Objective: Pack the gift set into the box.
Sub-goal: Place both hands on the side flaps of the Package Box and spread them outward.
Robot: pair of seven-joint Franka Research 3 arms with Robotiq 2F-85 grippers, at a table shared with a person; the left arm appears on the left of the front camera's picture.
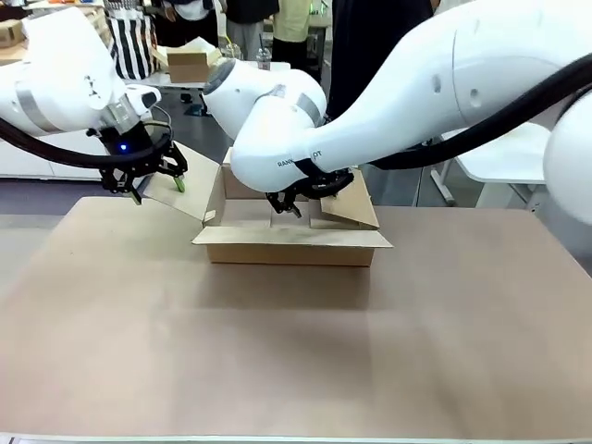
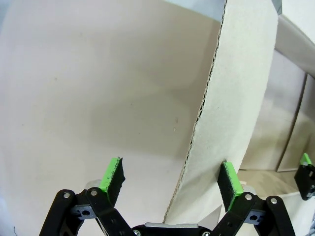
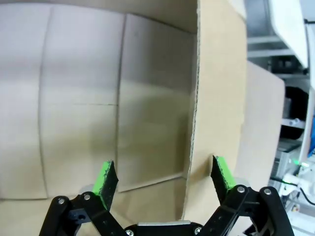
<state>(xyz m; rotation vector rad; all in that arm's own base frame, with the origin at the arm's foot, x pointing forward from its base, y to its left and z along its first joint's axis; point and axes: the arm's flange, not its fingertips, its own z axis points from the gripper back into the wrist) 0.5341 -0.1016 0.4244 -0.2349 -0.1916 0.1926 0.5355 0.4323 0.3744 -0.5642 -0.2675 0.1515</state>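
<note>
Front view: the left gripper (image 1: 159, 185), at ten o'clock of the box (image 1: 291, 250), hangs spread astride the left flap (image 1: 194, 200); closing askew could crease it. The box sits toward twelve o'clock on the table (image 1: 277, 361). The right gripper (image 1: 285, 205), also unclenched, dips inside astride a cardboard edge; a sideways pull could shift the box.

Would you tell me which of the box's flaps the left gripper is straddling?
The left-side flap, splayed outward; the left gripper has that flap's edge between its open fingers.
</note>
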